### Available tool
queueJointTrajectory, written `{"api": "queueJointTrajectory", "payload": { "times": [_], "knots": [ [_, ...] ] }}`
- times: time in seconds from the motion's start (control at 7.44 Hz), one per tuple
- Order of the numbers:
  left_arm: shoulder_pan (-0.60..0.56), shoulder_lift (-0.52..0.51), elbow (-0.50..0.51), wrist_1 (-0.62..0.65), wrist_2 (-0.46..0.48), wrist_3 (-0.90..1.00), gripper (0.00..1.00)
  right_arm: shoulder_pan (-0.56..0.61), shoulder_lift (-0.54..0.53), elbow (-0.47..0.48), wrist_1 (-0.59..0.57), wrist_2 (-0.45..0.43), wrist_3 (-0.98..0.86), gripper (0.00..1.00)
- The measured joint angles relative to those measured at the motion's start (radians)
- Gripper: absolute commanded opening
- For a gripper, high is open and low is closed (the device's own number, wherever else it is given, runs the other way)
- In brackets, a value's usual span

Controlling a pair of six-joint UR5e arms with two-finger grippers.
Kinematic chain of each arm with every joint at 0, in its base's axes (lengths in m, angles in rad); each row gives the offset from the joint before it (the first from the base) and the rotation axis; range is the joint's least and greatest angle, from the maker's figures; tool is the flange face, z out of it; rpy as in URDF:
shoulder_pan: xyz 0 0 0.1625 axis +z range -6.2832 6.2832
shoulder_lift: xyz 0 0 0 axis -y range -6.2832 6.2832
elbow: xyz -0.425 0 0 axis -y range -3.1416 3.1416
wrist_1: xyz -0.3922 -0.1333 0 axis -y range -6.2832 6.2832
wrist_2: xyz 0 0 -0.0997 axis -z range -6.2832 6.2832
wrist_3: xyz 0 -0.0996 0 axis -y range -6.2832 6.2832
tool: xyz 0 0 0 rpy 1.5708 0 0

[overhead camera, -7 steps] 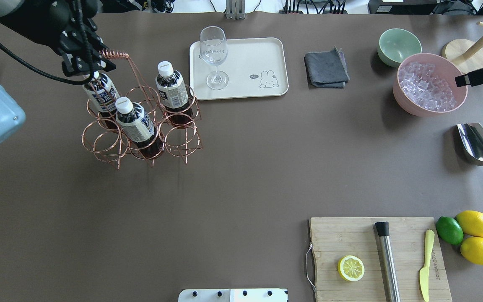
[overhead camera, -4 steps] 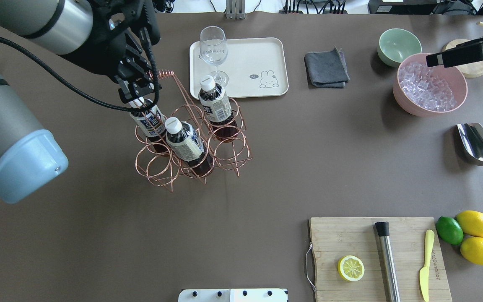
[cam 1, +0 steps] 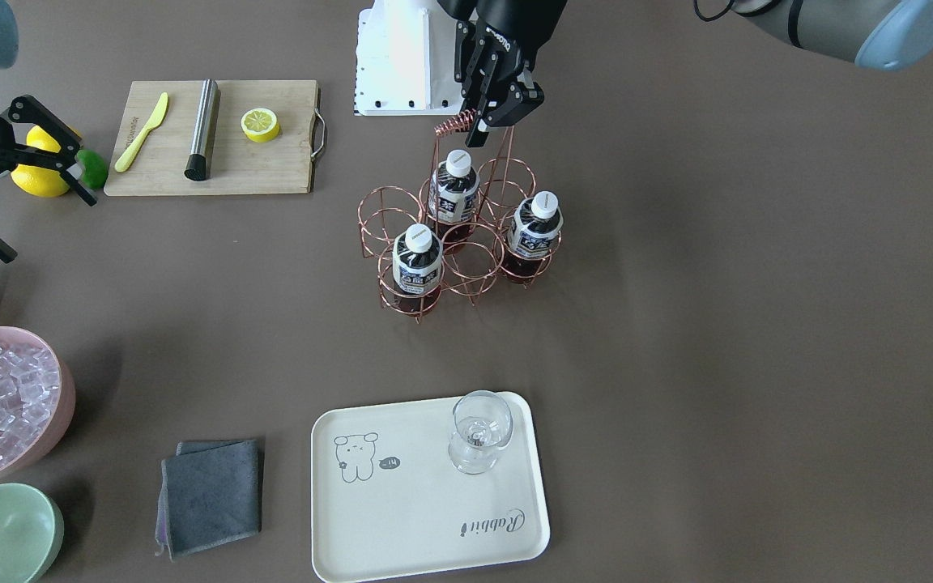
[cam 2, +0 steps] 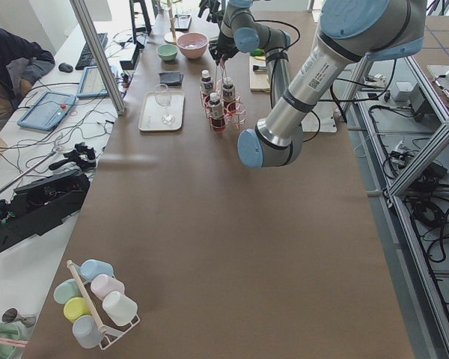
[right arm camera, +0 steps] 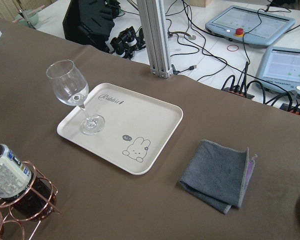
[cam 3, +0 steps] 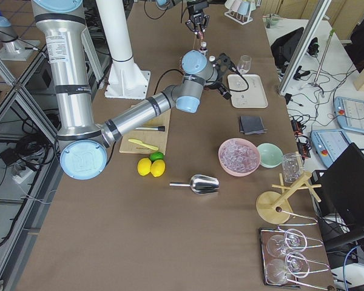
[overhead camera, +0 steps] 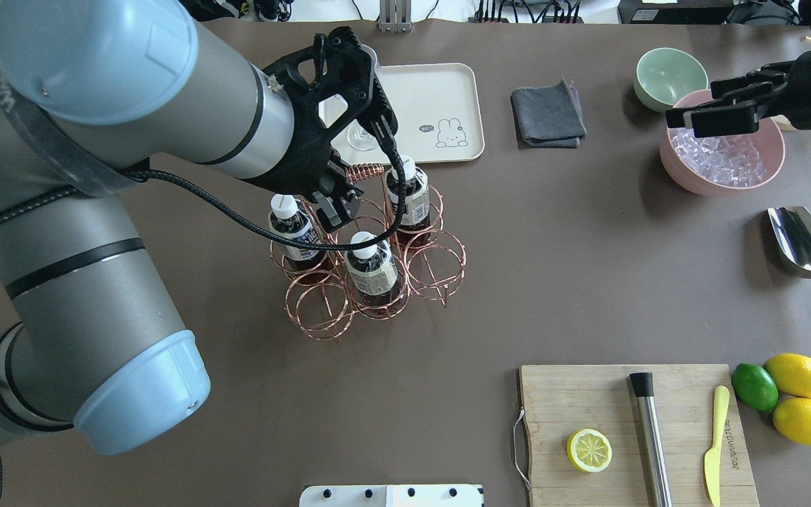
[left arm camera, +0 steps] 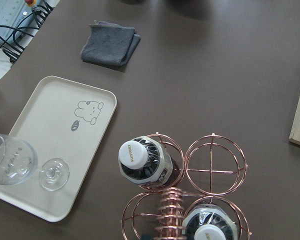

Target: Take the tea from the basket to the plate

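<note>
Three tea bottles [overhead camera: 291, 224] [overhead camera: 372, 264] [overhead camera: 409, 197] with white caps stand in the copper wire basket [overhead camera: 441, 264] at the table's middle left. My left gripper [overhead camera: 341, 193] is shut on the basket's coiled handle [overhead camera: 365, 171]; the handle also shows in the front view [cam 1: 454, 125]. The cream plate [overhead camera: 441, 98] lies just beyond the basket, and a clear stemmed glass [cam 1: 479, 429] stands on it. My right gripper [overhead camera: 693, 104] is open and empty above the pink bowl. I cannot tell whether the basket rests on the table or hangs just above it.
A pink bowl [overhead camera: 673, 165] of ice, a green bowl [overhead camera: 669, 74] and a grey cloth [overhead camera: 548, 113] sit at the back right. A metal scoop [overhead camera: 803, 243] lies at the right edge. A cutting board [overhead camera: 588, 394] with lemon half, muddler and knife is front right.
My left arm has carried the basket with its three bottles rightward, close to the plate. My right gripper has moved left, over the pink bowl.
</note>
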Motion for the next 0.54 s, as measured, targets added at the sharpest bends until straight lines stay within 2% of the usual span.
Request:
{"api": "queueJointTrajectory", "payload": {
  "times": [0.27,0.54],
  "knots": [
    [0.037,-0.015,0.011,-0.004,0.033,0.05,0.0,-0.03,-0.001,-0.068,0.145,-0.036,0.0,1.0],
    [0.04,-0.016,0.014,-0.003,0.038,0.244,0.0,-0.036,-0.001,-0.089,0.185,-0.042,0.0,1.0]
  ]
}}
